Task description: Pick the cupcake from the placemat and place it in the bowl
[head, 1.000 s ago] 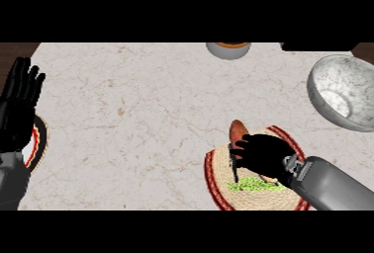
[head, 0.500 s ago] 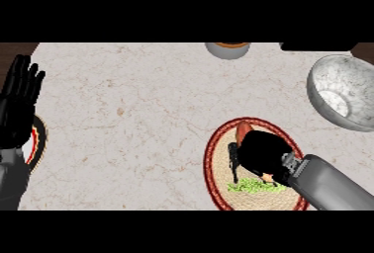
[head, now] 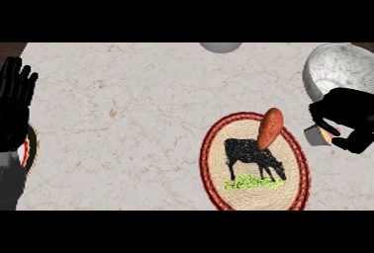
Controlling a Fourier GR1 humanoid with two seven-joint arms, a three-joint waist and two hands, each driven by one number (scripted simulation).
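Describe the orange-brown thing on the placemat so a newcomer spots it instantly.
Find the round woven placemat with a red rim and black cow at the counter's lower right. On its upper right lies a sweet potato, the only elongated orange-brown thing there.

lighting even and moderately bright across the counter (head: 131,123). no glare, no hard shadows. far-right bowl (head: 336,69) shows soft shading inside. black hands lack visible detail.

We count one round placemat (head: 255,168) with a cow on it, one orange-brown oblong item (head: 271,128), one marbled bowl (head: 339,70), one cupcake (head: 320,134), one grey dish (head: 220,47) at the top edge, two black hands (head: 16,104) (head: 349,117)
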